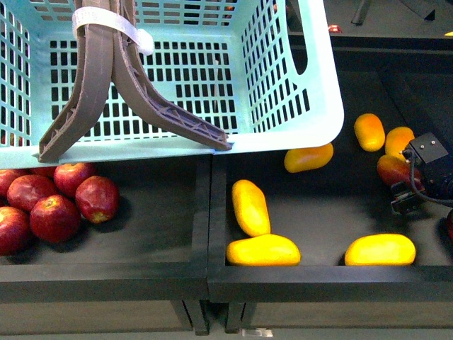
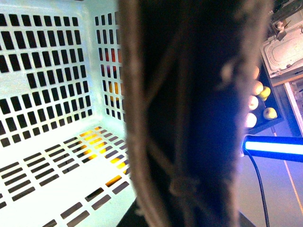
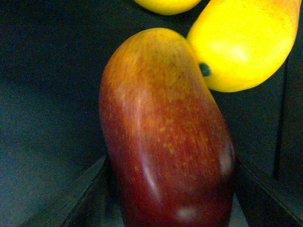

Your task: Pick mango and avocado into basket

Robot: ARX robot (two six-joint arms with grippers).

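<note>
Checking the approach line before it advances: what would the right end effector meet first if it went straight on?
Most likely the mango, which fills the right wrist view straight ahead of the right end effector; a yellow mango lies beyond it. Distance is unclear.

Only the right arm shows in the front view, entering at the 3 o'clock edge. Its wrist [image 1: 429, 153] is a black boxy block, tilted, with a thin cable [image 1: 413, 177] looping off it. From the wrist, the right gripper [image 1: 403, 198] reaches toward 7 o'clock and sits low. Its jaws are too small and dark there to tell whether they are parted or closed, and the right wrist view shows no finger clearly. The left arm lies outside every view, but the left gripper's fingers show at the bottom edge of the left wrist view, at the basket's handle.
</note>
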